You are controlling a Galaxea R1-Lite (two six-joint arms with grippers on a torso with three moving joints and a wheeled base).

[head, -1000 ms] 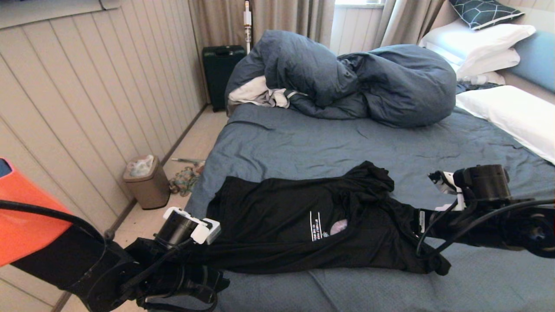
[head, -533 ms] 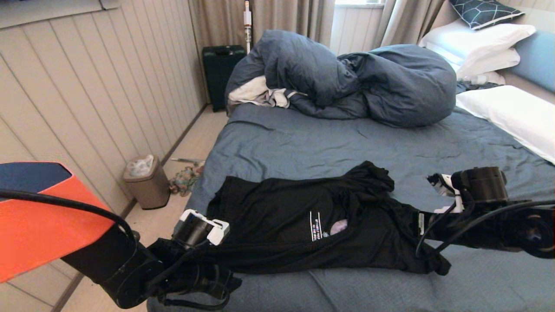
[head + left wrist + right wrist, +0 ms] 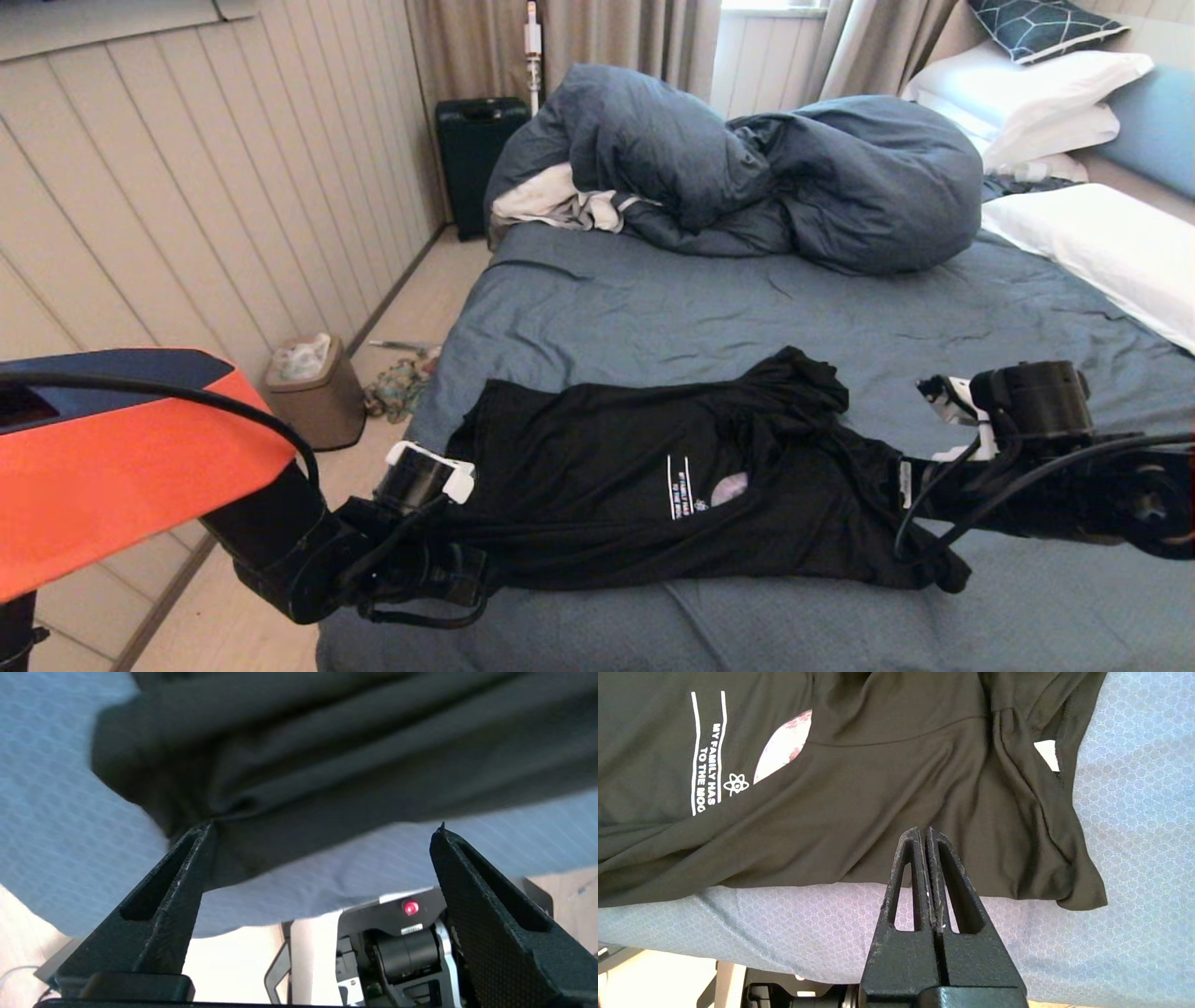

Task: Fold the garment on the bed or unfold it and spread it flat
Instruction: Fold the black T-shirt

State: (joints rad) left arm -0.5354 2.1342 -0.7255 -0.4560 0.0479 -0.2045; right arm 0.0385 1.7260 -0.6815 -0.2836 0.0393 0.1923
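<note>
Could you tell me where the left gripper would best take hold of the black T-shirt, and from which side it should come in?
Probably at the bunched corner of the black T-shirt nearest the open left gripper. There the cloth gathers into thick folds at the near edge of the blue-sheeted bed, giving the fingers something to pinch. Come in from above, fingers pointing steeply down at the cloth.

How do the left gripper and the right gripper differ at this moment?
The left gripper is open, at the T-shirt's left end; the right gripper is shut, empty, over its right part. Both are by the bed's near edge.
</note>
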